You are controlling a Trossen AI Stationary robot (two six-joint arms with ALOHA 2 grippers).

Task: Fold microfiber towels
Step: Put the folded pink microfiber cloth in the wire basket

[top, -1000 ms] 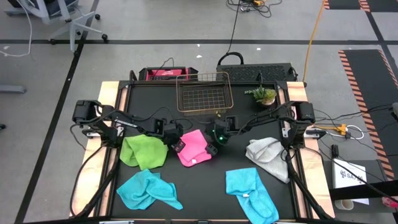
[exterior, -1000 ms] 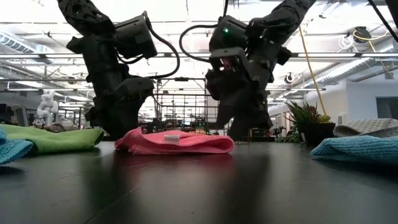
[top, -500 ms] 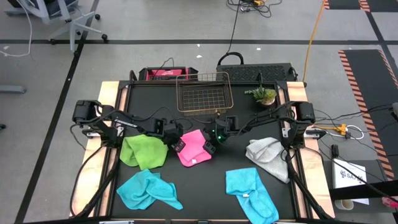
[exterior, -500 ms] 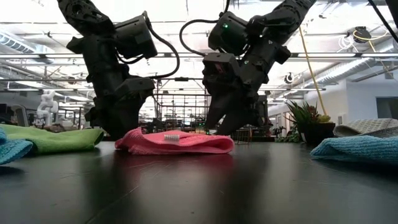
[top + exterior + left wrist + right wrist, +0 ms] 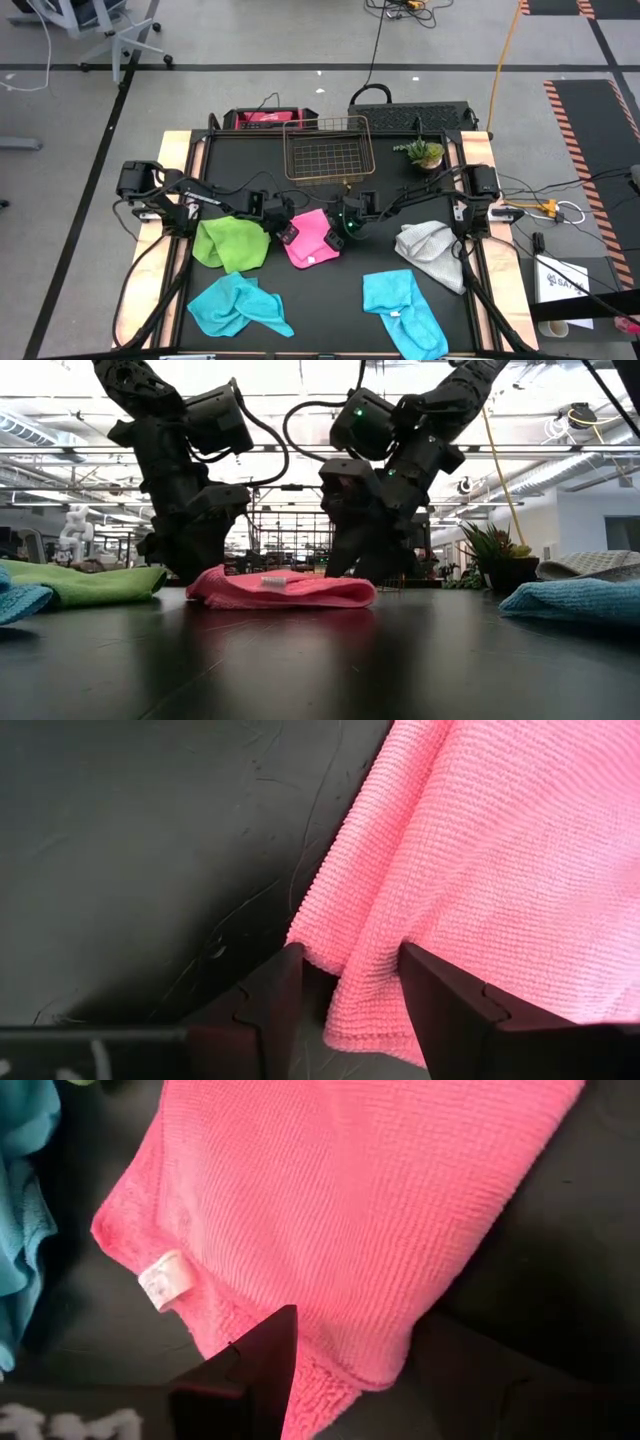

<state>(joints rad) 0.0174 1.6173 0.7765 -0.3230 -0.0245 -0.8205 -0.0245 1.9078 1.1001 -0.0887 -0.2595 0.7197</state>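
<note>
The pink towel (image 5: pixel 310 240) lies folded in several layers at the table's middle, with a white label (image 5: pixel 165 1278) near one corner. My left gripper (image 5: pixel 283 233) is down at its left end, part open. My right gripper (image 5: pixel 345 232) is low over its right end and open. One of its fingers (image 5: pixel 265 1370) stands over the towel's corner, and I cannot tell whether it touches the cloth. The lime green towel (image 5: pixel 232 243), the two turquoise towels (image 5: pixel 237 305) (image 5: pixel 405 308) and the grey towel (image 5: pixel 430 252) lie loose around it. My left gripper has the pink towel's left edge (image 5: pixel 345 955) between its two fingers, not yet pinched. The fingers come from above, slanting in from the table's left. The towel lies flat on the table (image 5: pixel 285 590).
A copper wire basket (image 5: pixel 328 150) stands at the far middle, with a small potted plant (image 5: pixel 423 152) to its right. Bare dark tabletop (image 5: pixel 345 290) shows between the two turquoise towels at the near side.
My right gripper has moved a little toward the table's left and near edge, over the pink towel's right end, and has turned. The pink towel and my left gripper have stayed where they were.
</note>
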